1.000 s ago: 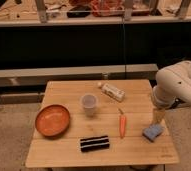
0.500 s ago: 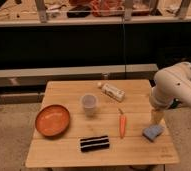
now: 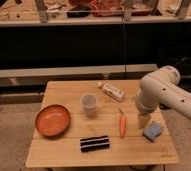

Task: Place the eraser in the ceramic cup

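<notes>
The eraser (image 3: pixel 94 143), a flat black block with two pale stripes, lies near the table's front edge, left of centre. Behind it stands the ceramic cup (image 3: pixel 89 105), small, pale and upright, near the table's middle. My white arm reaches in from the right. Its gripper (image 3: pixel 144 120) hangs open over the right part of the table, between the carrot and the blue sponge. It holds nothing and is well to the right of both eraser and cup.
An orange plate (image 3: pixel 52 120) sits at the left of the wooden table (image 3: pixel 69 90). An orange carrot (image 3: pixel 122 125) lies right of the eraser, a blue sponge (image 3: pixel 152 131) sits at the front right, and a white bottle (image 3: pixel 112 92) lies at the back. A dark shelf unit stands behind.
The arm and gripper have shifted a little to the left over the table, uncovering more of the blue sponge. The objects on the table have not moved.
</notes>
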